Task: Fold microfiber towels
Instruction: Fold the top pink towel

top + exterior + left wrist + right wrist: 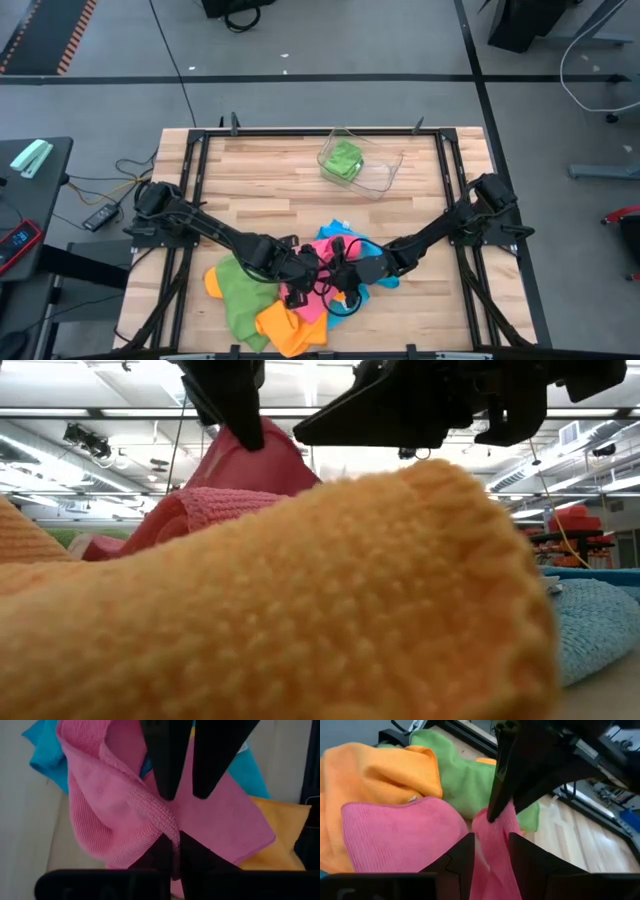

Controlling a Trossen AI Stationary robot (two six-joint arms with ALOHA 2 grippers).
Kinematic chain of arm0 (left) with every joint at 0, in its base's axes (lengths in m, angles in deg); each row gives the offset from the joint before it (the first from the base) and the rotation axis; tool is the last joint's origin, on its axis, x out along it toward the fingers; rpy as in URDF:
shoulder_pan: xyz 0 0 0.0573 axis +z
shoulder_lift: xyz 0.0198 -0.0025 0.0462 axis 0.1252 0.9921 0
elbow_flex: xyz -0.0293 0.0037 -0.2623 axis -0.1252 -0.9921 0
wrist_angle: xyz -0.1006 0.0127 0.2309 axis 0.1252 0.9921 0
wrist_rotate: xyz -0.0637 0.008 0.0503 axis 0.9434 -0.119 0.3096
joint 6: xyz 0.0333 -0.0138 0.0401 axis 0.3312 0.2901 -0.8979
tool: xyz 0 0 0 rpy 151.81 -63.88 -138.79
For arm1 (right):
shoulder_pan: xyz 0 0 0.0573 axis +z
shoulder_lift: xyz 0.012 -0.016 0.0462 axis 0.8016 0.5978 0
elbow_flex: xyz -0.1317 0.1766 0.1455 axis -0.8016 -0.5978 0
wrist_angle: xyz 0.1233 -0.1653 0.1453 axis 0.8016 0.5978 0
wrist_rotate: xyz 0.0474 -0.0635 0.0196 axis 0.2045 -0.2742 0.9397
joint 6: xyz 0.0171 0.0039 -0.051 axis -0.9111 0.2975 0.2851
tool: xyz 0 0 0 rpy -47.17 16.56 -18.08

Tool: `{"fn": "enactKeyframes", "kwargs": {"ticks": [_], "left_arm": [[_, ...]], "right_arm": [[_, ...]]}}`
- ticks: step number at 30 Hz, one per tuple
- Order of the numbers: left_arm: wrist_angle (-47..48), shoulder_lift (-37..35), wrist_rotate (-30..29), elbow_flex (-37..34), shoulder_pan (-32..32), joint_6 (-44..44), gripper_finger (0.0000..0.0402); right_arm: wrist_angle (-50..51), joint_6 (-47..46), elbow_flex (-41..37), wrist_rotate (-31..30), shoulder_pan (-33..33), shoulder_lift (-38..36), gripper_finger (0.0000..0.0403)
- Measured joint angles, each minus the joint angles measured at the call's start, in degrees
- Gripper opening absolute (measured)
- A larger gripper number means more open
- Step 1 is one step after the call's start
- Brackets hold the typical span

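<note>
Both arms reach in from the side edges of the tabletop (270, 175) and meet over a heap of towels near the middle of its front edge.

The left gripper (175, 851) has its fingers pinched narrow on a ridge of the pink towel (115, 815), the fabric bunched up between the tips. The right gripper (492, 851) faces it from the other side and does not yet hold the pink towel: a strip of pink runs between its fingers, which are still partly open. In each wrist view the other arm's fingers show right beside that arm's own, so the two grippers sit close together at the same cloth.

Around the pink towel lies the rest of the heap. An orange towel (290, 328) spreads toward the front edge, partly under the pink. A green towel (238, 295) lies crumpled on the left side of the heap, touching the orange. A blue towel (345, 240) shows beneath the pink on the right and far side.

Toward the back edge, right of centre and well apart from the heap, stands a clear tray (385, 175) with another green towel (343, 160) folded inside it.

From the low view the orange towel fills the foreground, with the pink lifted behind it.
</note>
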Motion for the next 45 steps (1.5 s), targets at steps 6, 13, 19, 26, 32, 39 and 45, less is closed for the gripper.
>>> {"fn": "enactKeyframes", "kwargs": {"ticks": [6, 13, 19, 26, 32, 39, 45], "left_arm": [[-2.4, 0.0, -0.5, 0.0, 0.1, -1.0, 0.0021], [-2.9, 0.0, -1.6, 0.0, 0.1, -1.1, 0.0037], [-3.3, 0.0, -2.4, 0.0, 0.2, -1.1, 0.0024], [-3.4, 0.0, -2.5, 0.0, 0.1, -1.4, 0.0041], [-4.5, 0.0, -2.4, -1.4, -0.5, -1.7, 0.009], [-10.1, 0.0, -2.0, -5.1, -2.0, -2.3, 0.0143], [-11.3, 0.6, -1.8, -5.2, -2.5, -4.1, 0.0167]], "right_arm": [[0.1, 1.5, 0.0, 0.5, -0.5, 0.0, 0.0124], [0.2, 1.7, 0.0, 2.6, -0.8, 0.0, 0.0097], [0.2, 1.8, 0.0, 2.6, -1.1, 0.0, 0.0036], [0.2, 1.6, 0.0, 3.8, -1.3, 0.0, 0.0006], [0.4, 1.5, 0.0, 4.1, -1.3, 0.0, 0.0004], [1.8, -0.2, 0.0, 6.7, -1.7, 0.0, 0.0003], [0.1, 0.2, 0.0, 9.3, -1.8, -0.1, 0.0003]]}}
